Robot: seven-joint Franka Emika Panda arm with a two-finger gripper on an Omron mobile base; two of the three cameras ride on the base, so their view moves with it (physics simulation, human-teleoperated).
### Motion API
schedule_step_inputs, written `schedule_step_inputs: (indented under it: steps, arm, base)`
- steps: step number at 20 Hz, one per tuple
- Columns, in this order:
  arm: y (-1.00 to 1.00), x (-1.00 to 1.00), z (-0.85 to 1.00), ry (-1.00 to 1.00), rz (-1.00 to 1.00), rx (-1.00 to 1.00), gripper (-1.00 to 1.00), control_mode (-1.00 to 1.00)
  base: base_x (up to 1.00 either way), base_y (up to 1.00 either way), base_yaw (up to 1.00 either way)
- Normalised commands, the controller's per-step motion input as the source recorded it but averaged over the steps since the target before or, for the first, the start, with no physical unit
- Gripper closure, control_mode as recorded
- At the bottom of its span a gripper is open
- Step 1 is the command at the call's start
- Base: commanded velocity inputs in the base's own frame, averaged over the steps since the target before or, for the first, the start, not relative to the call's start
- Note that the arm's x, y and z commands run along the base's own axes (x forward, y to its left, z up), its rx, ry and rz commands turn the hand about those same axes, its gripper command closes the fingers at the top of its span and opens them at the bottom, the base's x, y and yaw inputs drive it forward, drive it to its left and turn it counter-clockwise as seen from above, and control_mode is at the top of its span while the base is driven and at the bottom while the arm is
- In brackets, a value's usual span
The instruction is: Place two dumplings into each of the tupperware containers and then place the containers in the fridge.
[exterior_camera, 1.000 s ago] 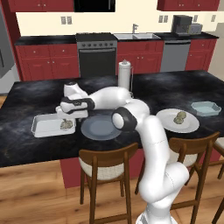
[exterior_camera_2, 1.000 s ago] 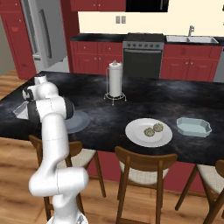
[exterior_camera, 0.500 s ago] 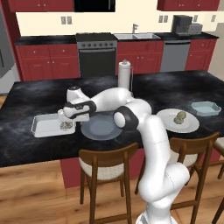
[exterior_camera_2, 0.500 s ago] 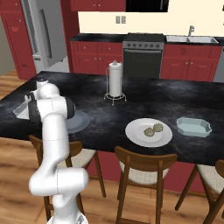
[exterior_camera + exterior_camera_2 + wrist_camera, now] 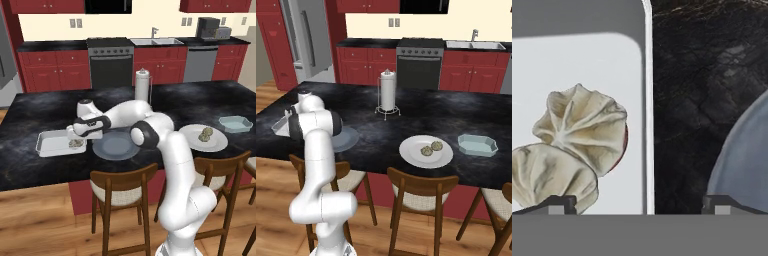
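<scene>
Red cabinets (image 5: 50,75) line the far wall of the kitchen, behind a black stone counter (image 5: 30,160) with wooden stools along its near edge. On the counter's left part lies a white tub (image 5: 50,145) holding two dumplings (image 5: 582,130), which touch each other near the tub's right end. The gripper (image 5: 75,134) hangs just above them, its fingers (image 5: 549,204) spread wide apart with nothing between them; one tip stands over the tub, the other over the grey plate (image 5: 116,147) just right of the tub. Further right, a white plate (image 5: 190,142) carries two more dumplings (image 5: 205,134), side by side. A pale blue tub (image 5: 235,123) sits near that plate. A paper-towel roll (image 5: 143,86) stands upright toward the back of the counter. A grey fridge (image 5: 303,40) stands at the far left of the right base view.
</scene>
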Motion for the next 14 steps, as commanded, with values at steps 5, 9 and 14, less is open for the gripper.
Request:
schedule_step_inputs:
  steps: [5, 9, 14]
  arm:
    - [-0.33, 0.0, -0.07, -0.01, 0.0, 0.02, -1.0, -1.0]
    - [-0.22, -0.03, 0.0, 0.0, 0.0, 0.01, -1.0, -1.0]
    - [-0.05, 0.0, -0.22, -0.01, 0.0, 0.0, -1.0, -1.0]
  base:
    - [0.0, 0.0, 0.0]
    - [0.0, 0.0, 0.0]
    - [0.0, 0.0, 0.0]
